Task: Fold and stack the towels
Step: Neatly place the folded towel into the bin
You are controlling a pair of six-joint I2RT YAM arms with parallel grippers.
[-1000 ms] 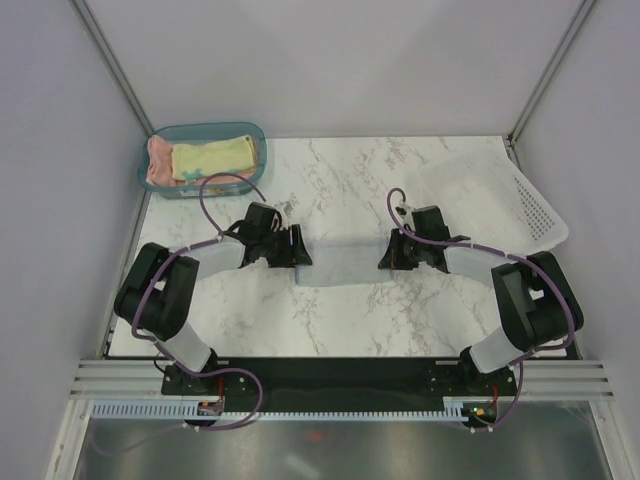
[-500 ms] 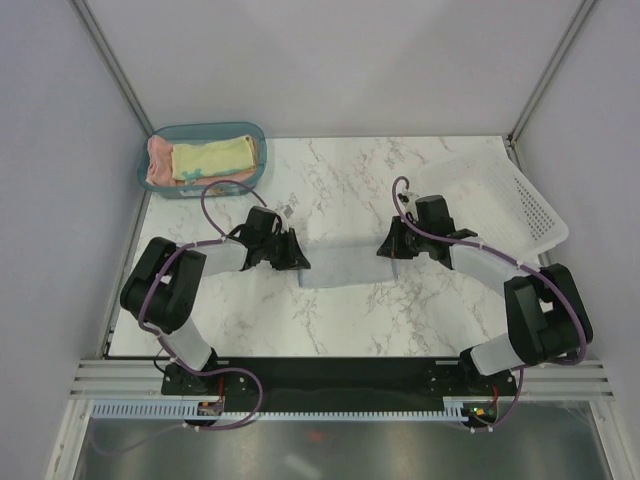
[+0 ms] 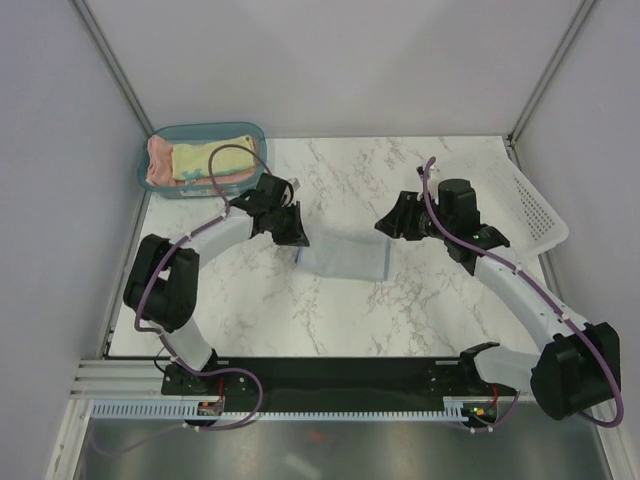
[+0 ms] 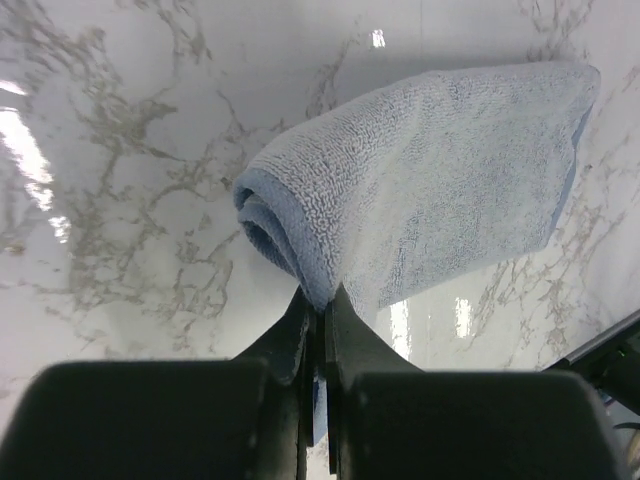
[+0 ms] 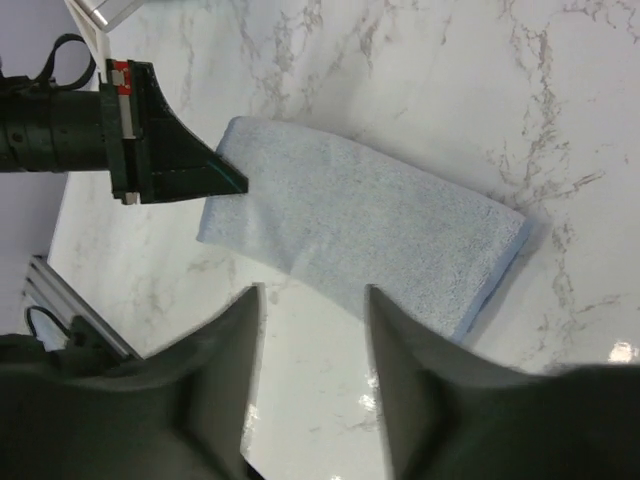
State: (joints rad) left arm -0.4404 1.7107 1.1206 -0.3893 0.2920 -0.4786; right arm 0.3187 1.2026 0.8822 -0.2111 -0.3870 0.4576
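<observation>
So right at my left gripper (image 4: 322,310) the two fingers are squeezed tight together with the edge of the light blue towel (image 4: 430,190) caught between them. The pinched bit is at the towel's left end, where the cloth curls over into a fat rounded fold just ahead of my fingertips. From there the rest runs away from that gripper and off to its right, folded into a thick strip lying on the marble table (image 3: 350,320).

My right gripper (image 5: 315,290) is at the other end of the strip, near its right edge. Its jaws are standing apart with nothing between them, and the towel sits just ahead of the fingers. I can't tell for sure how high it is above the cloth, but it doesn't look like it's touching. So the towel is basically stretched between my two grippers, left one holding, right one not.

Further out past my left gripper and a bit to its left is the teal bin (image 3: 200,128), with the salmon-pink towel (image 3: 158,160) and the pale yellow towel (image 3: 205,160) lying in it side by side. Out beyond my right gripper, to its right, there's the white perforated basket (image 3: 530,210) at the table's edge.
</observation>
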